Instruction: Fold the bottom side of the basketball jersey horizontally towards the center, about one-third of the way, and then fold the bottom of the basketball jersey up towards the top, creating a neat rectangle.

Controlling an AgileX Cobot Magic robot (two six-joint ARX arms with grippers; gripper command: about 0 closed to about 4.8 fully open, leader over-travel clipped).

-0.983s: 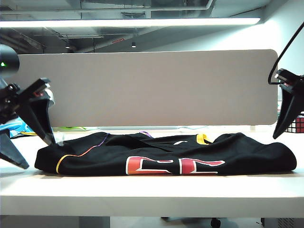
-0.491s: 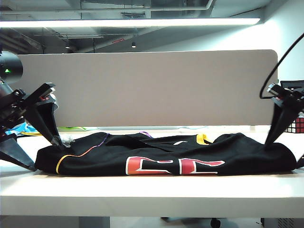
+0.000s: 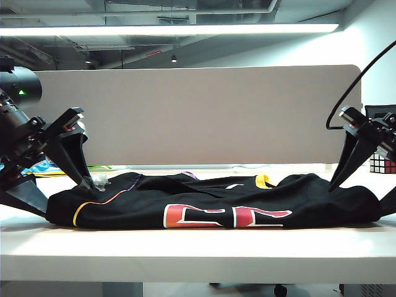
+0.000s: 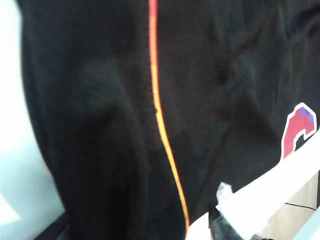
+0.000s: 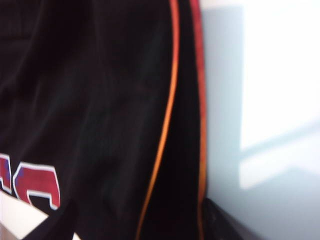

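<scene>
A grey partition (image 3: 198, 114) backs the white table (image 3: 198, 247), where the black basketball jersey (image 3: 216, 201) lies partly folded. The left gripper (image 3: 59, 189) straddles its left end and the right gripper (image 3: 362, 195) its right, both jaws wide and empty. Only the wrist views show orange piping (image 4: 162, 130) close.

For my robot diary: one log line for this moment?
left gripper: open, at jersey left end | right gripper: open, at right end | jersey: partly folded
</scene>
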